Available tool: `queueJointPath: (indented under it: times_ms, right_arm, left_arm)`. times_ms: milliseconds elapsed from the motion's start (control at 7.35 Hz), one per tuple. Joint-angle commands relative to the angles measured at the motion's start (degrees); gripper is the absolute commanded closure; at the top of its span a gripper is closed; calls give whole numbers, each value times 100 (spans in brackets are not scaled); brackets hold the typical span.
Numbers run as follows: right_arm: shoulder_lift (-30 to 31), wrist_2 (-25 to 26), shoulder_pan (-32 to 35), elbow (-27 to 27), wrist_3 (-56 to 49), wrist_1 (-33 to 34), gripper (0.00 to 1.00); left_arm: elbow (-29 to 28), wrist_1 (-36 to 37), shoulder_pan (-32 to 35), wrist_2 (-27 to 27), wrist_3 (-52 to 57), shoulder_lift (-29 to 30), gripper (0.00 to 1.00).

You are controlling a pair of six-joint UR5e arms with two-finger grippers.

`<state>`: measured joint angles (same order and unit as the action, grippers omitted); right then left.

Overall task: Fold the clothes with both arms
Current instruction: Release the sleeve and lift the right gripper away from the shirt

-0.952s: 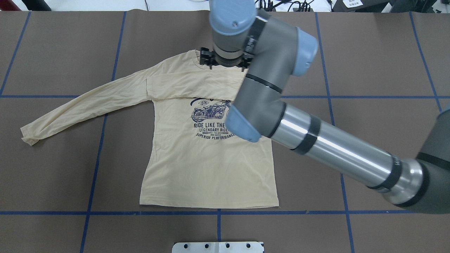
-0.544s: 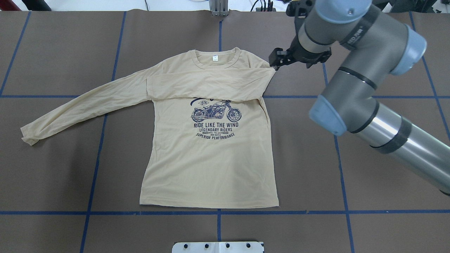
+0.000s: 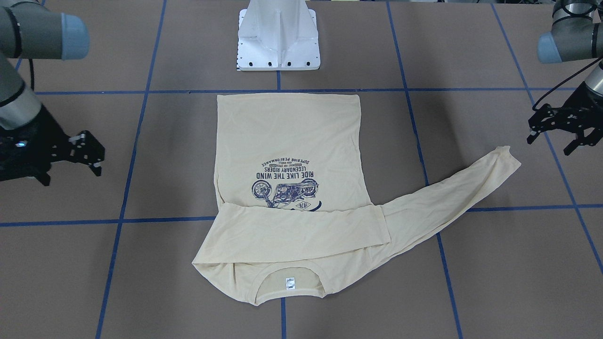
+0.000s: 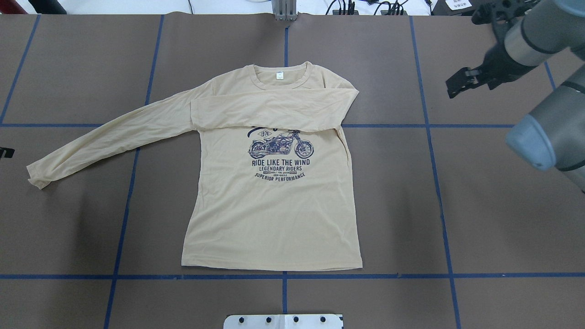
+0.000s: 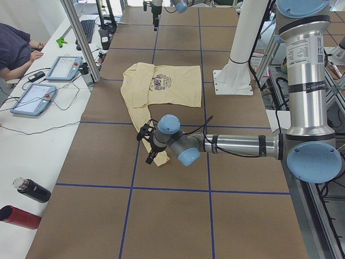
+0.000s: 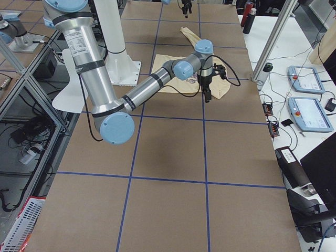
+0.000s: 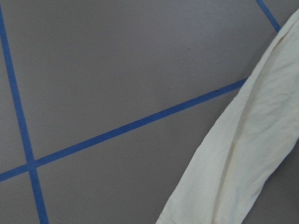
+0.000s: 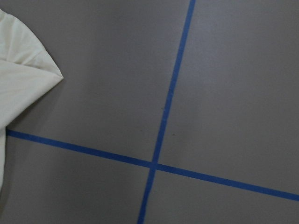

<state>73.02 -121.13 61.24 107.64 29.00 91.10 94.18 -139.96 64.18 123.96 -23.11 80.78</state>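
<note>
The cream-yellow shirt lies flat on the brown table with its motorcycle print up and its neck label showing. One sleeve is folded across the chest. The other sleeve stretches out to the overhead view's left. My right gripper hovers open and empty, well off the shirt's folded shoulder. In the front-facing view my left gripper hangs open just beyond the outstretched cuff, not touching it. The left wrist view shows that sleeve below.
Blue tape lines divide the table into squares. The white pedestal base stands behind the shirt's hem. In the exterior left view, tablets, bottles and a seated person are at a side bench.
My right arm has swung away from the collar, out to the right and off the shirt. The left gripper's edge has come in at the overhead view's left. The shirt has not moved.
</note>
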Motion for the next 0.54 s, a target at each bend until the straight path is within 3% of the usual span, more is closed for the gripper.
queueJointPath:
  times_ms: [0,408]
  right_arm:
    - [371,-183,283,37,-501,-66,0]
    - [371,-183,283,37,-483,-66,0]
  left_arm:
    - [-136,-214,-501,-300,-10,-27,0]
    - [-532,-777,-670,-425,8,-27,0]
